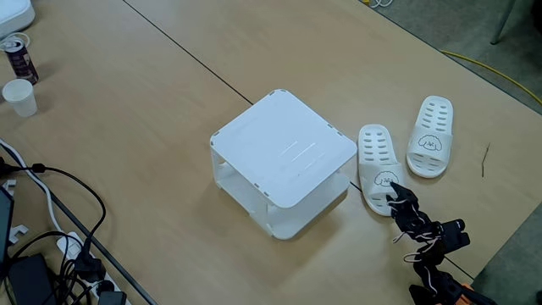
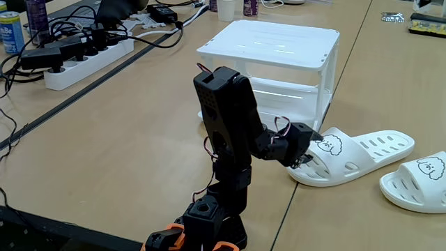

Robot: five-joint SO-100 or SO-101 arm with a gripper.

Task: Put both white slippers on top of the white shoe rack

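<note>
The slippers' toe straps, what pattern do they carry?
A small black puppy face on each white slipper, clearest in a fixed view.

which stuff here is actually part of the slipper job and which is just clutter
Belongs to the job:
- nearer white slipper, at the gripper
- other white slipper
- white shoe rack, top bare

Lying about:
- paper cup
- drink can
- power strip and cables

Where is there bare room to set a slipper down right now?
The white shoe rack's top panel is bare. Open tabletop lies between the rack and the paper cup. It is crowded beside the rack, where the gripper meets the nearer slipper, and among the cables.
</note>
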